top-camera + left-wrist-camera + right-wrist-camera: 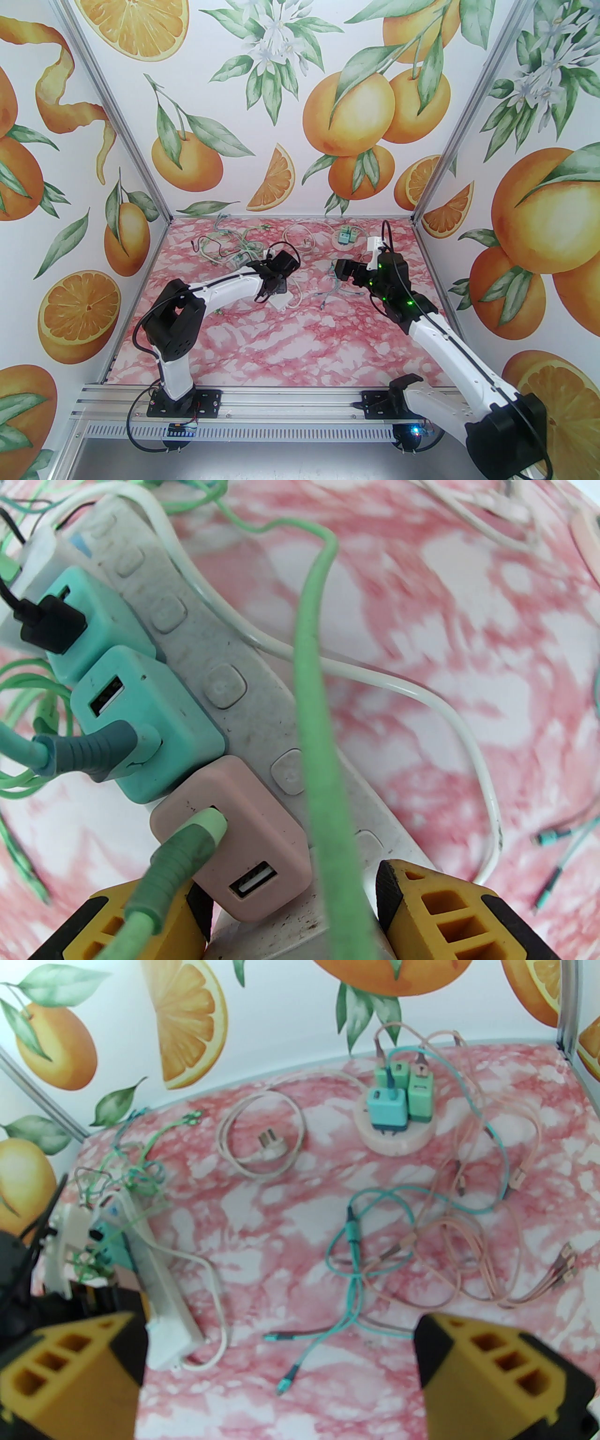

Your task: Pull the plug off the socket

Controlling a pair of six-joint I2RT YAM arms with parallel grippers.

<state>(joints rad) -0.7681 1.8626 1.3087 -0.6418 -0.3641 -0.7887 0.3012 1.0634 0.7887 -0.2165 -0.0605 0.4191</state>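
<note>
Left jaws gape astride dirt-speckled pink plug [276,841] in white strip [260,726]; right jaws gape.

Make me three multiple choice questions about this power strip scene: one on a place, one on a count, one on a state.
1. On the white power strip, where does the pink adapter sit?
A) at the end nearest the left gripper
B) between the two teal ones
C) at the far end, beyond both teal ones

2. How many teal adapters are plugged into that strip?
A) one
B) two
C) four

3. What state is the right gripper in?
A) shut on a cable
B) open, holding nothing
C) shut on the pink adapter

Answers:
1 A, the left wrist view shows it beside the yellow fingers, with both teal ones beyond.
2 B, two teal blocks stand side by side.
3 B, its fingers are wide apart above the table.
</note>
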